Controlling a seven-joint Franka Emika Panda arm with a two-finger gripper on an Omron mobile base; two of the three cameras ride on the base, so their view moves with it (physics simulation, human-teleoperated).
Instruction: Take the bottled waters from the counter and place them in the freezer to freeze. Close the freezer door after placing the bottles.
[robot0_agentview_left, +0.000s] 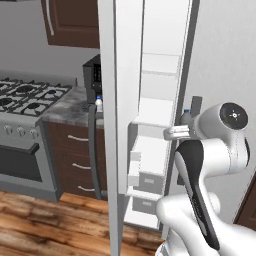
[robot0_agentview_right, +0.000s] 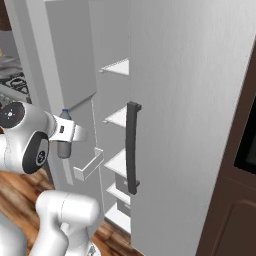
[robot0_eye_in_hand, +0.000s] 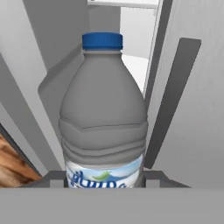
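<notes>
On the counter (robot0_agentview_left: 70, 107) at the left the milky white bottle (robot0_agentview_left: 99, 104) stands beside the coffee machine (robot0_agentview_left: 92, 77), while further right the gripper (robot0_agentview_left: 176, 132) clamps the clear greyish bottle (robot0_eye_in_hand: 103, 113) upright in front of the open freezer (robot0_agentview_left: 155, 150), just outside its white shelves (robot0_agentview_right: 119, 117).
</notes>
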